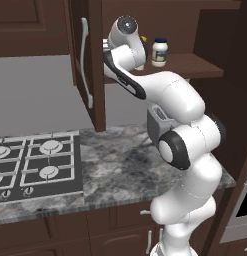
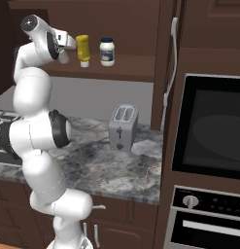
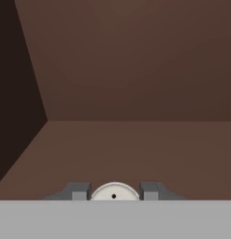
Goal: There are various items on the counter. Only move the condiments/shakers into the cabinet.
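Note:
In the hand view my gripper [image 3: 114, 190] is shut on the small pale grey shaker [image 3: 114, 194], whose round top shows between the two fingertips [image 3: 79, 191]. It is held just above the cabinet shelf [image 3: 135, 154], facing the brown back wall. In the right base view my hand [image 2: 64, 42] reaches into the cabinet at the shelf's left end. Just right of it stand the yellow squeeze bottle [image 2: 83, 49] and the white jar with a blue lid [image 2: 107, 51], both upright on the shelf [image 2: 131, 68]. The jar [image 1: 159, 52] also shows in the left base view.
The grey toaster [image 2: 123, 127] stands on the speckled counter [image 2: 116, 168] under the shelf. The cabinet door [image 1: 92, 75] with its long silver handle hangs open to the left of the arm. A black stovetop [image 1: 35, 165] lies at the left and a wall oven [image 2: 209, 126] at the right.

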{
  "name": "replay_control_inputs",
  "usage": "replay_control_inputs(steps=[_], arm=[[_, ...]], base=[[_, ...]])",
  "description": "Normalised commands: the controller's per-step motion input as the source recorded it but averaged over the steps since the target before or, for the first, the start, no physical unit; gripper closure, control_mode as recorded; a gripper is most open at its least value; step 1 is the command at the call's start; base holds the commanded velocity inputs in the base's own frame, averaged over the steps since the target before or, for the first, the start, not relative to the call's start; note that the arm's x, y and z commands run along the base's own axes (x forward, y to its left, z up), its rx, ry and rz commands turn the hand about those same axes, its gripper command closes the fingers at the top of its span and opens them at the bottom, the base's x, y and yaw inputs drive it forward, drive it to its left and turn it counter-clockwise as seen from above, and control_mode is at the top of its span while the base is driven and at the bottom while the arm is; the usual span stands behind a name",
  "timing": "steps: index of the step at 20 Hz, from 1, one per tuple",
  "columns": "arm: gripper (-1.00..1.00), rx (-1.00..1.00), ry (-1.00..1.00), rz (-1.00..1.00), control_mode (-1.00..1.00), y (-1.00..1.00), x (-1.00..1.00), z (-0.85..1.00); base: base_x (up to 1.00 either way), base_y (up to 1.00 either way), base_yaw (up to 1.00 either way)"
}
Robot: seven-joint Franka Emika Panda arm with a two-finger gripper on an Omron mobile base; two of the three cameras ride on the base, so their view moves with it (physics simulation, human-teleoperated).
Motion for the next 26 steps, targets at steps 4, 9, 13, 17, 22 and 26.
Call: replay_control_inputs(steps=[4, 9, 13, 17, 22, 26], arm=[[1.00, 0.00, 0.00, 0.00, -1.00, 0.00, 0.16, 0.00], [1.00, 0.00, 0.00, 0.00, -1.00, 0.00, 0.26, 0.00], [-1.00, -0.02, 0.00, 0.00, -1.00, 0.00, 0.25, -0.01], [-1.00, -0.03, 0.00, 0.00, -1.00, 0.00, 0.28, -0.04], [-1.00, -0.03, -0.01, 0.00, -1.00, 0.00, 0.20, -0.02], [-1.00, -0.04, 0.00, 0.00, -1.00, 0.00, 0.17, -0.02]], base=[[0.00, 0.00, 0.00], [0.00, 0.00, 0.00], [0.00, 0.00, 0.00], [0.00, 0.00, 0.00], [0.00, 0.00, 0.00], [0.00, 0.00, 0.00]])
